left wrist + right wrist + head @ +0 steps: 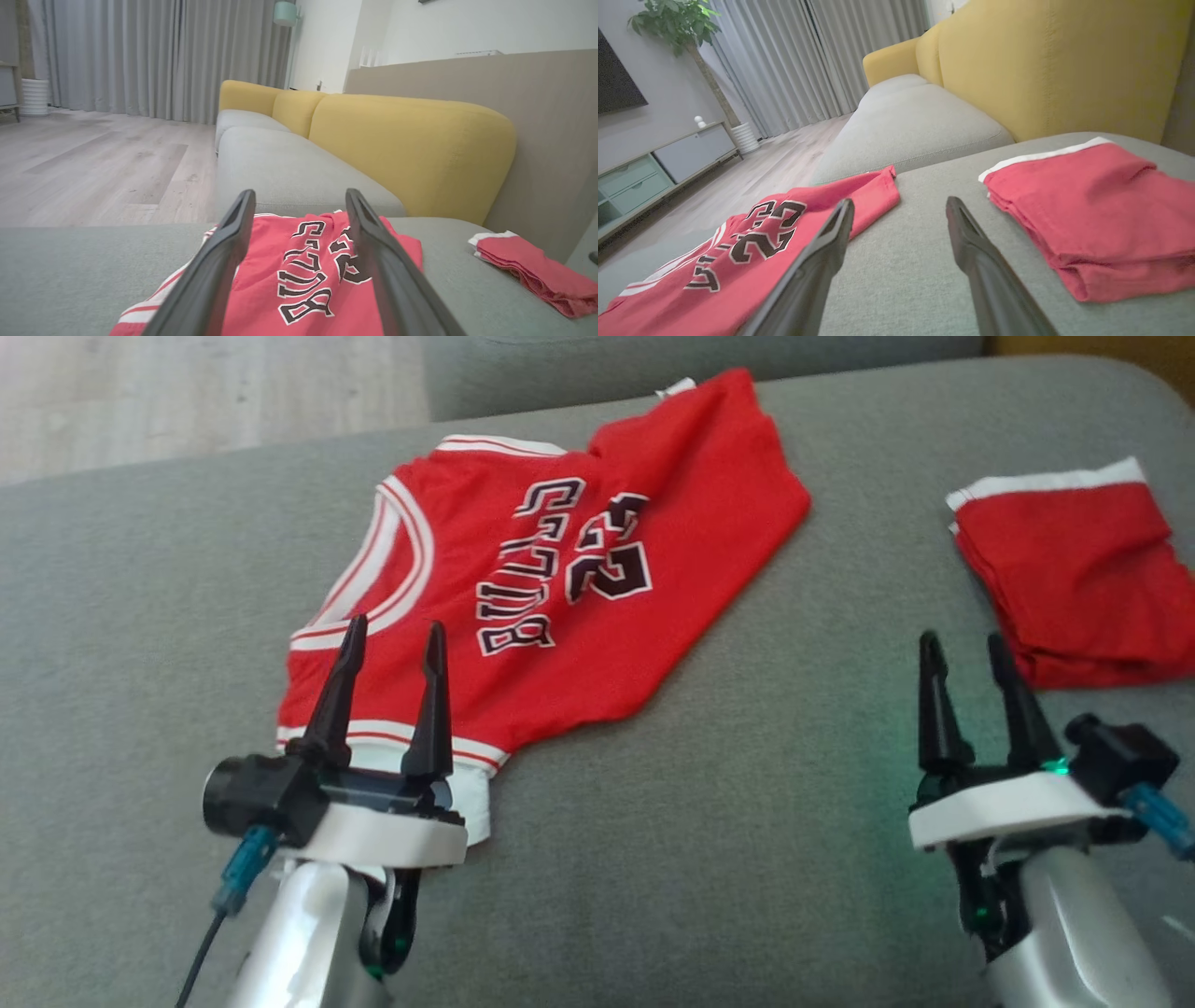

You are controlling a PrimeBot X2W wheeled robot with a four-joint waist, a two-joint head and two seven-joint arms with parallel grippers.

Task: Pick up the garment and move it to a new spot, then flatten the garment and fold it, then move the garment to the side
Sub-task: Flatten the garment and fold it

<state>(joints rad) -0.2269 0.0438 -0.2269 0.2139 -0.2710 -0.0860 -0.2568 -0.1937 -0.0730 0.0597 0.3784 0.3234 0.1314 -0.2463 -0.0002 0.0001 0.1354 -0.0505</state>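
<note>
The grey sofa seat [709, 803] lay broad, with bare cloth between two red pieces. The red jersey [560, 588] sprawled left of centre, reaching the back edge; folded red shorts [1083, 579] sat at the right edge. The left gripper [396, 637] above the jersey's near edge and the right gripper [962, 649] over bare seat both gaped wide, empty.

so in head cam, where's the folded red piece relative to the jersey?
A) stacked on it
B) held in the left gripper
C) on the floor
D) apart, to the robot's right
D: the folded red piece lies on the grey cushion, apart from the jersey, with bare cushion between them, by the right gripper.
</note>
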